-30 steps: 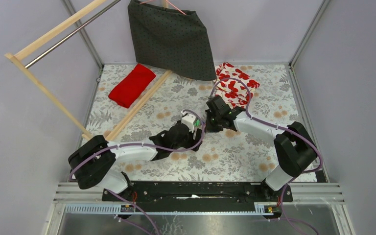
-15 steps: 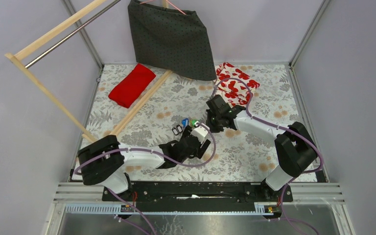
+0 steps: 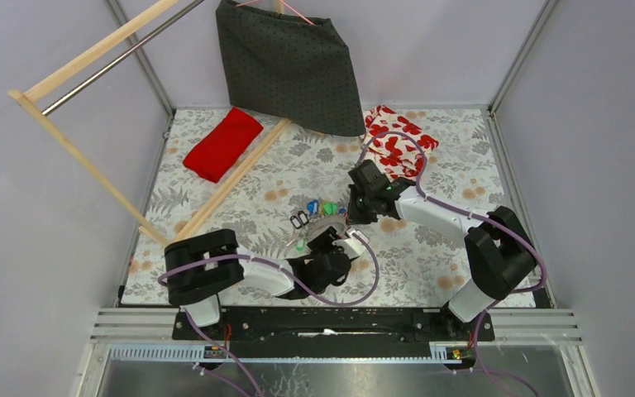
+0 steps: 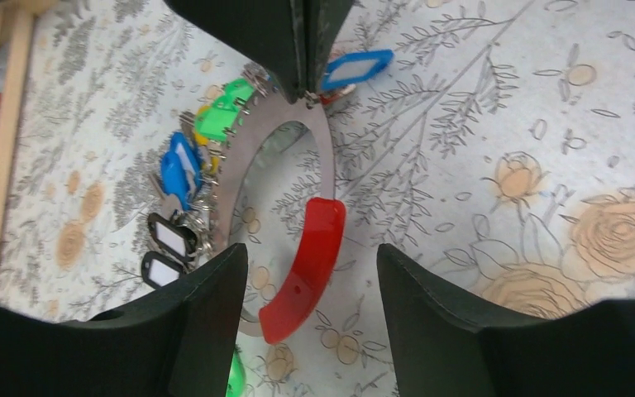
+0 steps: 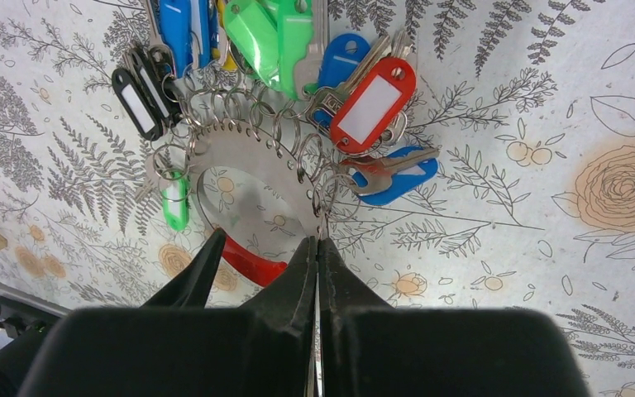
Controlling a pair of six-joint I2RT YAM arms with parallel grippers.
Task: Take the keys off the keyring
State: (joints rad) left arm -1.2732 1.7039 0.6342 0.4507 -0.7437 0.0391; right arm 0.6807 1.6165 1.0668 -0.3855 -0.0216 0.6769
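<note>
The keyring (image 4: 241, 169) is a flat silvery ring with a red section (image 4: 306, 265), on the flowered table. The keys (image 5: 281, 50), with green, blue, red and black tags, fan out from its rim. They also show in the top view (image 3: 318, 209). My right gripper (image 5: 318, 244) is shut on the ring's silvery rim next to the red section (image 5: 252, 263). It shows in the top view (image 3: 350, 211). My left gripper (image 4: 312, 252) is open and empty, its fingers (image 4: 207, 322) either side of the red section, just on the near side of the ring (image 3: 322, 241).
A red folded cloth (image 3: 223, 143) lies at the back left beside a wooden rack bar (image 3: 236, 176). A grey dotted skirt (image 3: 289, 66) hangs at the back. A red-and-white floral cloth (image 3: 401, 141) lies behind my right arm.
My left gripper has turned almost in place, uncovering the ring and tags. The right gripper has held its place on the ring.
</note>
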